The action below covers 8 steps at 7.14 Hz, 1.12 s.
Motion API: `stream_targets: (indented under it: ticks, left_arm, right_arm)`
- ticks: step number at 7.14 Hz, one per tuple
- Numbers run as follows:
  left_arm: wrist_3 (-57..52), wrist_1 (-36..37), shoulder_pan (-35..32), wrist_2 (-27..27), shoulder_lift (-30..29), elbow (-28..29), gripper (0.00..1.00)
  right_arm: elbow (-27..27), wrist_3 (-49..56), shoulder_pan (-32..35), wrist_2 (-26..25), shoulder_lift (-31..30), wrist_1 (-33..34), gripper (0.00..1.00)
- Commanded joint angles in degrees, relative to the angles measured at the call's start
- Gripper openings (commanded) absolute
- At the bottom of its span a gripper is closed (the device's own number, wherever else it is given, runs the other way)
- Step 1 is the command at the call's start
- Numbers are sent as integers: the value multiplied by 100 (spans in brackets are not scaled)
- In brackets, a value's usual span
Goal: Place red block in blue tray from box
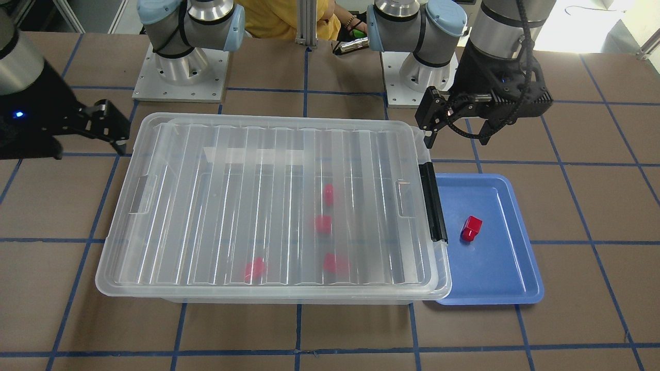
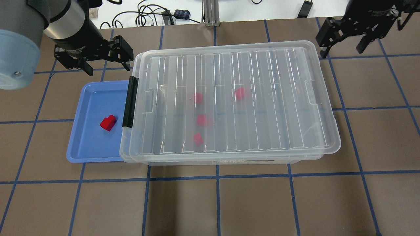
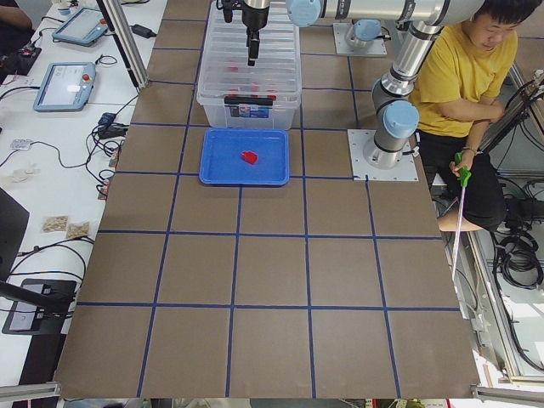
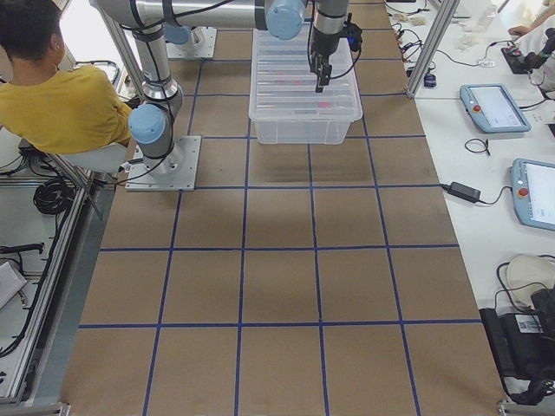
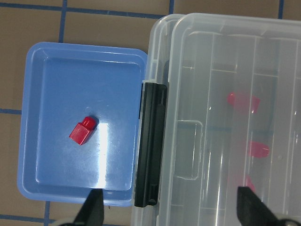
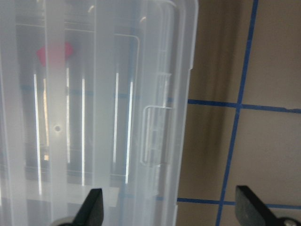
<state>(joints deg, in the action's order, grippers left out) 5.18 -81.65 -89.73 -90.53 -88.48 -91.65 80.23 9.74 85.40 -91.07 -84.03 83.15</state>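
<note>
One red block (image 2: 108, 123) lies in the blue tray (image 2: 85, 144), also seen in the left wrist view (image 5: 83, 131). Several more red blocks (image 2: 198, 97) show blurred through the box's closed ribbed lid (image 2: 262, 98). The box's black latch bar (image 2: 129, 101) faces the tray, and the box overlaps the tray's edge. My left gripper (image 2: 103, 62) is open and empty, hovering high above the box's latch end, by the tray. My right gripper (image 2: 344, 41) is open and empty, high above the box's other end, away from the tray.
The brown table has a blue tape grid (image 2: 216, 177). The arm bases (image 1: 180, 67) stand behind the box. A person in a yellow shirt (image 3: 463, 76) sits beside the robot. Cables and tablets (image 3: 64, 85) lie on the side bench.
</note>
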Motion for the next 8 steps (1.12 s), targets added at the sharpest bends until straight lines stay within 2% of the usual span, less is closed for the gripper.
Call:
stream_targets:
  ticks: [1,2,3,5,6,8]
  left_arm:
    - [0,0,0,9,-2,-2,100]
    - [0,0,0,18,-2,-2,100]
    - [0,0,0,0,-2,-2,100]
    - [0,0,0,0,6,-2,100]
    - [-9,0,0,0,6,-2,100]
    - [-9,0,0,0,6,-10,100]
  right_arm:
    - [595,-849,660,2,-464,0,100]
    - [1051,-756,653,45,-605,174,100]
    - [1169,-650,619,81,-615,724,100]
    - [1161,-315,514,37,-598,1157,100]
    - [1205,-376,243,72,-615,1099,100]
    - [1126,-455,231,134,-720,820,100]
